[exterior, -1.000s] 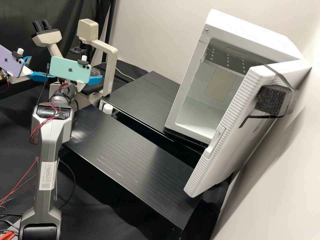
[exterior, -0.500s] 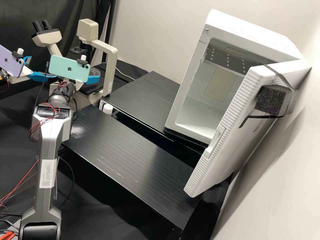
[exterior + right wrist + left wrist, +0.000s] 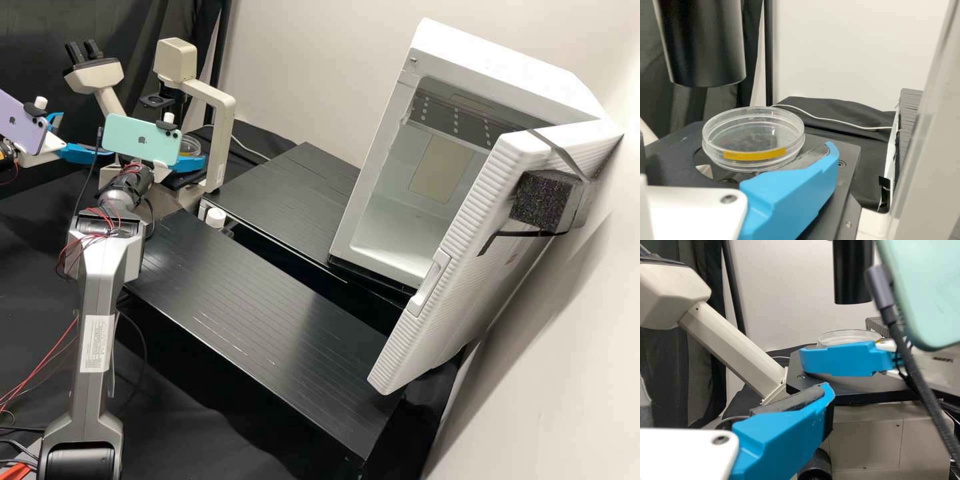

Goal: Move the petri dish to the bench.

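Resting on matte stage [image 3: 850, 156]: clear, round petri dish [image 3: 754, 137] | left gripper [image 3: 87, 135], right gripper [image 3: 190, 162]: angular fingers spread

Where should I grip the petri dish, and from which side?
Probably best by opposite sides of its round wall, coming in level from the yellow tape side: the petri dish lies flat on the microscope stage, and the black tube above would likely hinder a descent.
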Available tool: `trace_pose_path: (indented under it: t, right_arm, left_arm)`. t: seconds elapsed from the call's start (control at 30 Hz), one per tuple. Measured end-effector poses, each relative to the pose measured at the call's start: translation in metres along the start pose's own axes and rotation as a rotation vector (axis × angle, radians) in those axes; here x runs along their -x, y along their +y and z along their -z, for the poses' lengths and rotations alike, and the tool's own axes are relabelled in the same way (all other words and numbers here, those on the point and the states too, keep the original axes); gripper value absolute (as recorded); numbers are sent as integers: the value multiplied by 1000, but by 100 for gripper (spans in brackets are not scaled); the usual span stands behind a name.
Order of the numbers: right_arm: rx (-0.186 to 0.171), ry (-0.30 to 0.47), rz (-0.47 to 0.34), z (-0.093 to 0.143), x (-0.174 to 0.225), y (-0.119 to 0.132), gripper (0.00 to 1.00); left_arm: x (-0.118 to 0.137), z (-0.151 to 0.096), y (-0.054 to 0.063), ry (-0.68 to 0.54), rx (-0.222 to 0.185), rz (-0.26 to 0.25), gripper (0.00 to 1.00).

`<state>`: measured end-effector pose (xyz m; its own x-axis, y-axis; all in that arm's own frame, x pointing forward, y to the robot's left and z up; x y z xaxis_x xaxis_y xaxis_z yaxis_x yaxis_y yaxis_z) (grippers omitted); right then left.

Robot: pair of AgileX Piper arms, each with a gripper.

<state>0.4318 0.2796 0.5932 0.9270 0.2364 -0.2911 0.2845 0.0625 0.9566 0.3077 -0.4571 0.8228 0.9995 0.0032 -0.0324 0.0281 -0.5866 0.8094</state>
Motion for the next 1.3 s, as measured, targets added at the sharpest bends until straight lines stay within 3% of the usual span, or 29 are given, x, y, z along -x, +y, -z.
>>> trace_pose_path:
  t: [0.07,0.33,0.9,0.93,1.3]
  right_arm:
    - [12,-9,-3,-1,-2,-1,100]
    - [8,-37,-22,-2,-11,-2,100]
    - [68,-78,-7,-4,-21,-6,100]
    - [65,-83,-3,-5,-21,-7,0]
    - [77,-91,11,-6,-22,-10,0]
  left_arm:
    - [0,0,0,0,0,0,100]
    - [0,0,0,0,0,0,100]
    - [0,0,0,0,0,0,100]
    - [0,0,0,0,0,0,100]
    - [0,0,0,0,0,0,100]
